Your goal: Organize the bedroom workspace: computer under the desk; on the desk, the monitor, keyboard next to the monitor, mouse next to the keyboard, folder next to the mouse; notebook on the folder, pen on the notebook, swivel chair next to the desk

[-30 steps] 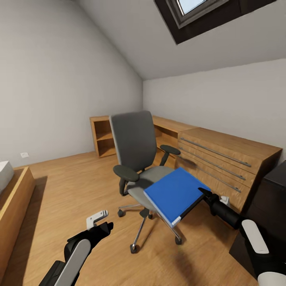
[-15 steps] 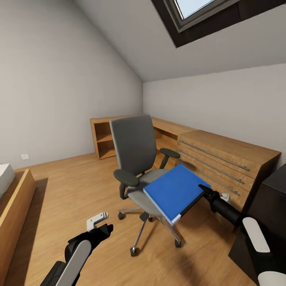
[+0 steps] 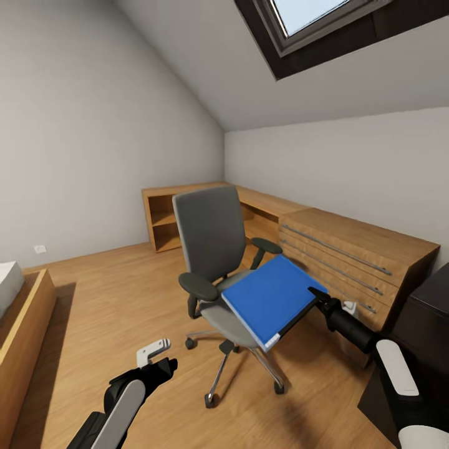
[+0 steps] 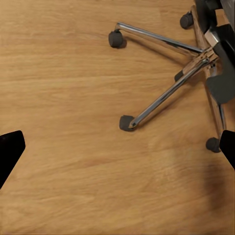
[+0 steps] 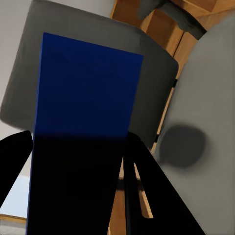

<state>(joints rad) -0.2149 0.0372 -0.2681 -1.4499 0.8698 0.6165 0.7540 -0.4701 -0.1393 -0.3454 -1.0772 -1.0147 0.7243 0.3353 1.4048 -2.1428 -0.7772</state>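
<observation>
Folder lifted off the chair, on its way to the desk

The right gripper [image 3: 316,295] has its jaws clamped on the edge of the one flat bright blue folder [image 3: 268,299], held tilted just above the seat of the one grey upholstered swivel chair [image 3: 212,249]. The next move, I judge, is carrying it to the glossy black surface [image 3: 436,284] at the right. The left gripper [image 3: 159,355] hangs over the oak floor [image 4: 73,98], jaws apart and holding nothing.

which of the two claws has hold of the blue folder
The right claw: it grips the blue folder by its edge over the swivel chair. The left claw hangs empty above the floor.
</observation>
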